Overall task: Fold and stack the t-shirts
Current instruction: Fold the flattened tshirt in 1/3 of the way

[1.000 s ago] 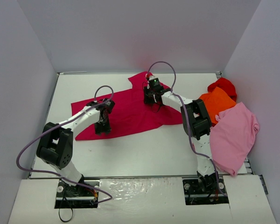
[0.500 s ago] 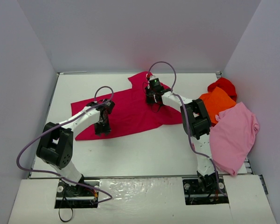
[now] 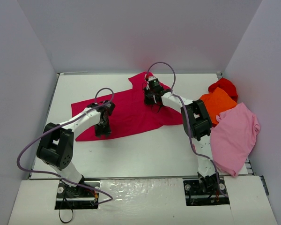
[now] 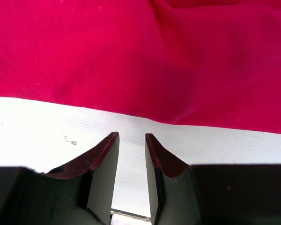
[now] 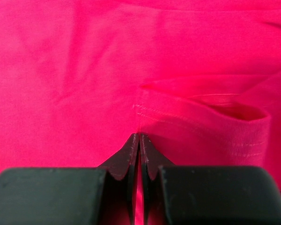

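The large crimson t-shirt (image 3: pixel 126 110) lies spread across the middle of the white table. My right gripper (image 3: pixel 152 97) is over its far part, and in the right wrist view it (image 5: pixel 139 136) is shut on a pinch of crimson cloth (image 5: pixel 84 70) beside a stitched hem fold (image 5: pixel 201 117). My left gripper (image 3: pixel 102 130) is at the shirt's near edge. Its fingers (image 4: pixel 131 135) stand a little apart over bare table, nothing between them, the crimson hem (image 4: pixel 178 61) just beyond the tips.
At the right side lie the orange t-shirt (image 3: pixel 218 104), the bright red t-shirt (image 3: pixel 223 86) behind it, and the light pink t-shirt (image 3: pixel 234 136) draped over the table's right edge. White walls close in the left, back and right.
My right gripper has closed onto the crimson cloth and shifted slightly. The left arm has not moved.
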`<state>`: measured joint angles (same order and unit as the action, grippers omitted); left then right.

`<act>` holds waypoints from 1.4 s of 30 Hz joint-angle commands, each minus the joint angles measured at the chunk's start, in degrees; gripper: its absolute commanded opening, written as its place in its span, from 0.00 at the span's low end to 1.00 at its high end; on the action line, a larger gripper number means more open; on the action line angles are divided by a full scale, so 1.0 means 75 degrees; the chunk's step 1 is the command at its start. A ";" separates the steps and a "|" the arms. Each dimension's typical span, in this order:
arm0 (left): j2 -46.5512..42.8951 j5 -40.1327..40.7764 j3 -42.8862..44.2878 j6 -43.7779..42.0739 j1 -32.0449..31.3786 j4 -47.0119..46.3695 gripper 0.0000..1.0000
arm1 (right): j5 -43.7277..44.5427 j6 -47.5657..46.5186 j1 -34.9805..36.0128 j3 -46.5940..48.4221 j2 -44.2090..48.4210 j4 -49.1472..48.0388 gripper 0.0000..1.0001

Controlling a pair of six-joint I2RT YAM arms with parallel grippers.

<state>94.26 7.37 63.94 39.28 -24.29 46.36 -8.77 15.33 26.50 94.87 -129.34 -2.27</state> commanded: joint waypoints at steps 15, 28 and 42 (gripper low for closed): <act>-0.0248 0.0072 0.0172 0.0093 -0.0194 0.0019 0.26 | -0.1109 0.0416 0.0308 0.0019 0.0719 -0.0682 0.01; 0.0055 0.0224 0.0560 -0.0105 -0.0194 0.0065 0.26 | -0.0251 0.0252 0.0322 -0.0921 0.1890 -0.0519 0.39; 0.1741 -0.0619 0.2511 -0.0392 -0.0171 -0.0295 0.00 | 0.1072 -0.0281 0.0345 -0.3432 0.4123 0.0012 0.00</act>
<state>105.94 7.13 80.80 36.83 -25.45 46.07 -4.71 14.70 28.88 71.91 -102.56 -2.57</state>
